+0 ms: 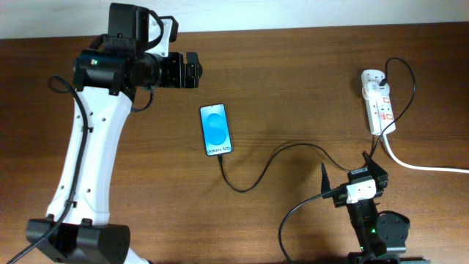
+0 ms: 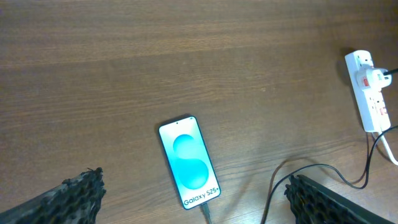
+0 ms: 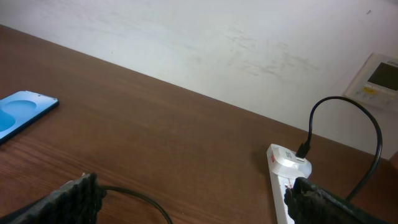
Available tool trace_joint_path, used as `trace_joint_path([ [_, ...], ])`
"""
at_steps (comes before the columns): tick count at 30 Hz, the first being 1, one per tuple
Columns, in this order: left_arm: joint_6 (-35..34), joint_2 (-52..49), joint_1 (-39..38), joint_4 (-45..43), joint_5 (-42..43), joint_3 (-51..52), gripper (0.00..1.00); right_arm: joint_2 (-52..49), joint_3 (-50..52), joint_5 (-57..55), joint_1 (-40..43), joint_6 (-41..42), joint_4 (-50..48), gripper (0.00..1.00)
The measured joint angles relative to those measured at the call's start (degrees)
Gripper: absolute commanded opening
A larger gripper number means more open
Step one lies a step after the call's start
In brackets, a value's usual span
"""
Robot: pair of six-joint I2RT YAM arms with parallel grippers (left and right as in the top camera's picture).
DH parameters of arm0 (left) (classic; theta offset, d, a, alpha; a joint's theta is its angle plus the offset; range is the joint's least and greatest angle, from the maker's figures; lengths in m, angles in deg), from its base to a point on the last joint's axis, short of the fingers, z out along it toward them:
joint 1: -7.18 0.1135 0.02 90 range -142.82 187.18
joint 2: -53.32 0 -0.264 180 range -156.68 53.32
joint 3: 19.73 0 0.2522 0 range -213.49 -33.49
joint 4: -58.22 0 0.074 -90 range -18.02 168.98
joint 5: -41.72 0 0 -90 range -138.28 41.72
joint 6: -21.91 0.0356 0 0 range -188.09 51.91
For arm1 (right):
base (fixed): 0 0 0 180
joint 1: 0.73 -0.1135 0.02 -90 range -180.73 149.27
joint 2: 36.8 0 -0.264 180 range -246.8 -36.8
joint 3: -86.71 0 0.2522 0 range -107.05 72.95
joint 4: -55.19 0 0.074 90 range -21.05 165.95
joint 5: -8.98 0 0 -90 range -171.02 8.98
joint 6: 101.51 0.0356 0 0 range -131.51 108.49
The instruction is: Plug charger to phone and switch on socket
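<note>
The phone [image 1: 215, 130] lies flat mid-table with its blue screen lit. The charger, a thin black cable [image 1: 256, 173], is plugged into the phone's bottom edge and curls right to a white adapter in the socket [image 1: 379, 103], a white power strip at the far right. My left gripper [image 1: 196, 70] is open and empty, above and beyond the phone; in the left wrist view the phone [image 2: 189, 163] lies between its fingers [image 2: 194, 180]. My right gripper [image 1: 350, 172] is open and empty, short of the socket [image 3: 283, 180], with the cable [image 3: 143, 199] below its fingers [image 3: 194, 183].
The socket's thick white cord [image 1: 425, 167] runs off the right edge. The table's far edge meets a white wall [image 3: 217, 37] with a wall panel [image 3: 379, 78]. The socket also shows at the right of the left wrist view [image 2: 367, 93].
</note>
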Motion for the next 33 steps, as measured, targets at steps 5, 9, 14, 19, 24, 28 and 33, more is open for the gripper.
trace_joint_path([
  [5,0.0,0.0,0.0,0.0,0.0,0.0,0.99,0.0,0.0,0.0,0.0,0.0,0.0,0.98],
  [9,0.0,0.0,0.0,0.0,0.0,0.0,0.99,0.0,0.0,0.0,0.0,0.0,0.0,0.98],
  [14,0.0,0.1,0.0,0.0,-1.2,0.0,0.99,0.0,0.0,0.0,0.0,0.0,0.0,0.98],
  [19,0.0,6.1,0.0,-6.1,-6.7,5.3,0.99,0.0,0.0,0.0,0.0,0.0,0.0,0.98],
  [24,0.7,21.0,1.7,-21.3,-10.3,21.9,0.99,0.0,0.0,0.0,0.0,0.0,0.0,0.98],
  [28,1.1,33.2,5.9,-31.7,-11.1,37.7,0.99,0.0,0.0,0.0,0.0,0.0,0.0,0.98],
  [33,2.0,45.2,9.8,-40.4,-11.1,55.7,0.99,0.0,0.0,0.0,0.0,0.0,0.0,0.98],
])
